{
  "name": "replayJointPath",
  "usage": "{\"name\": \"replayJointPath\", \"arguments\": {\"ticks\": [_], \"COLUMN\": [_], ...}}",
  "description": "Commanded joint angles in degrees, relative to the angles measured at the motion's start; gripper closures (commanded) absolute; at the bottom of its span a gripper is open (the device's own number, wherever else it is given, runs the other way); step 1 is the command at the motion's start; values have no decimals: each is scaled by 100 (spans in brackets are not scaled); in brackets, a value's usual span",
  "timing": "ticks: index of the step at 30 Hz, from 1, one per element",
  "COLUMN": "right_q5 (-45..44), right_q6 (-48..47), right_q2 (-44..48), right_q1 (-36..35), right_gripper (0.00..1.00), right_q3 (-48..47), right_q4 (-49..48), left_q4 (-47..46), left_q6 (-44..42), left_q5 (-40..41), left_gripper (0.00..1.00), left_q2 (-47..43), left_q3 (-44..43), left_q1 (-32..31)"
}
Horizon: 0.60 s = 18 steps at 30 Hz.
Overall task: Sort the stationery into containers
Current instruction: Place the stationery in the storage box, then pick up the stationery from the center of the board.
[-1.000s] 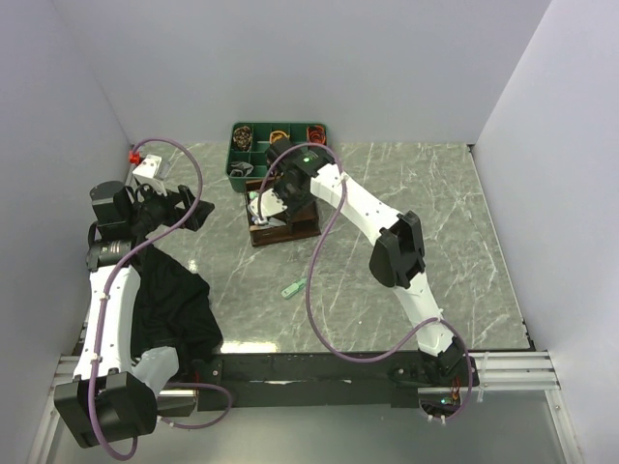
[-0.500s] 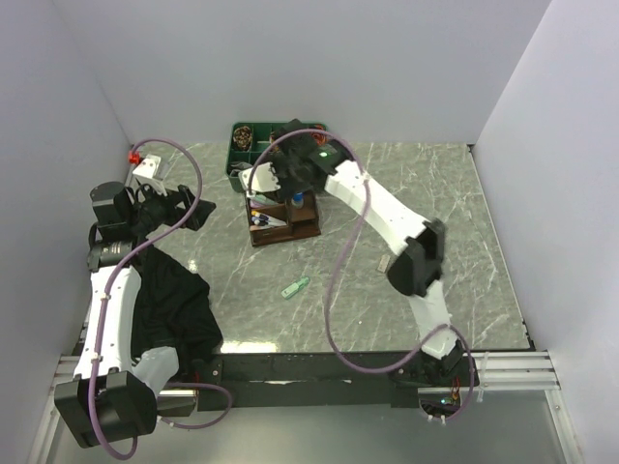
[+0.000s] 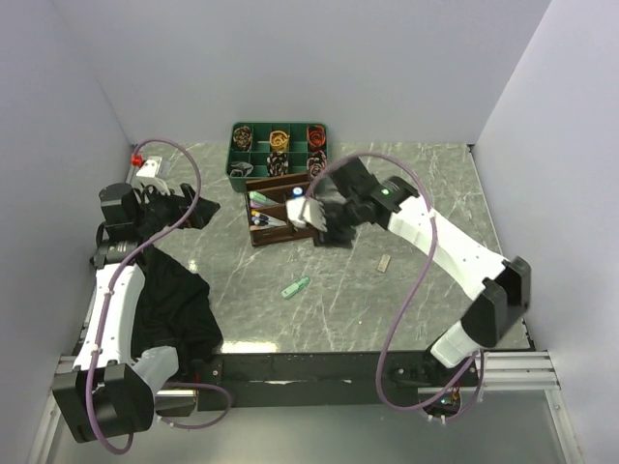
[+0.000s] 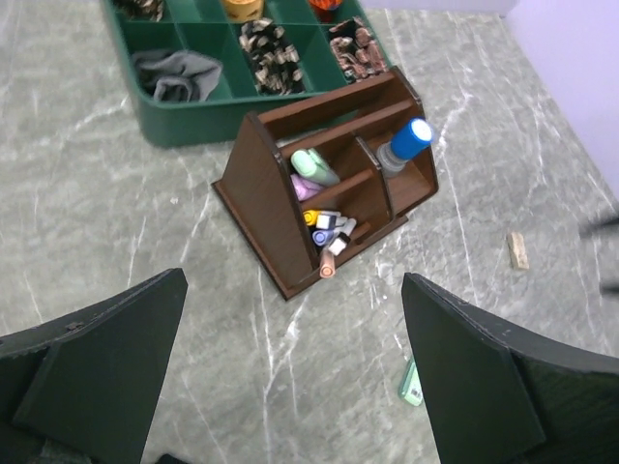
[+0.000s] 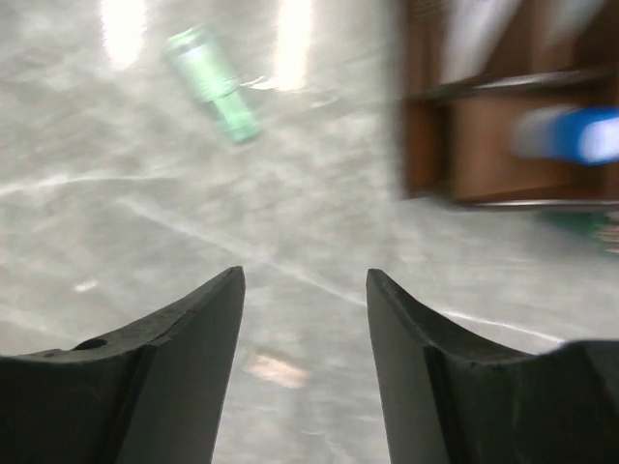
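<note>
Sorting looks nearly done. Most pens (image 4: 329,227) and the blue-topped cylinder (image 4: 411,143) sit inside the brown organiser (image 4: 266,208). The mint-green clip (image 3: 295,287) lies out on the table (image 3: 435,193), well apart from the organiser, and I think it goes in next. A little tan piece (image 3: 384,262) lies there too. The right gripper (image 5: 303,280) hangs just beside the organiser, fingers apart, holding nothing. The left gripper (image 4: 292,280) is spread wide and holds nothing.

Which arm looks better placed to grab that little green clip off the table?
Probably the right. Its open, empty pincer hangs nearer the green clip, near the brown organiser; the left pincer, also open, sits farther off at the table's left.
</note>
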State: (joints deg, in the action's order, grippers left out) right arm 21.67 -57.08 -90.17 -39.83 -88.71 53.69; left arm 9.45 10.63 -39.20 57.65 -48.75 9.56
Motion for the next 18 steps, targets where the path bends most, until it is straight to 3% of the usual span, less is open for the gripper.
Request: {"name": "replayJointPath", "arguments": {"ticks": [1,4,8,12,18], "right_q5": [1392,1655,1945,2034,1683], "right_q6": [-470,-716,-893,-1164,-1876], "right_q2": [781,782,37,-430,-1230], "right_q1": [178,160,116,-41,-358], "right_gripper": [41,44,51,51,49], "right_q3": [1152,1689,1550,1400,1041], "right_q4": [20,-358,-666,-1053,-747], "left_q4": [92,39,162,416,593], "left_q6": [536,580,361,176,-26], "left_q5": [553,554,545,633,782], "left_gripper": [1,1,1,0,1], "left_q2": [-25,9,133,238,352], "left_q3": [234,393,323,104,-134], "left_q1": [-42,-42,-33,-42,-16]}}
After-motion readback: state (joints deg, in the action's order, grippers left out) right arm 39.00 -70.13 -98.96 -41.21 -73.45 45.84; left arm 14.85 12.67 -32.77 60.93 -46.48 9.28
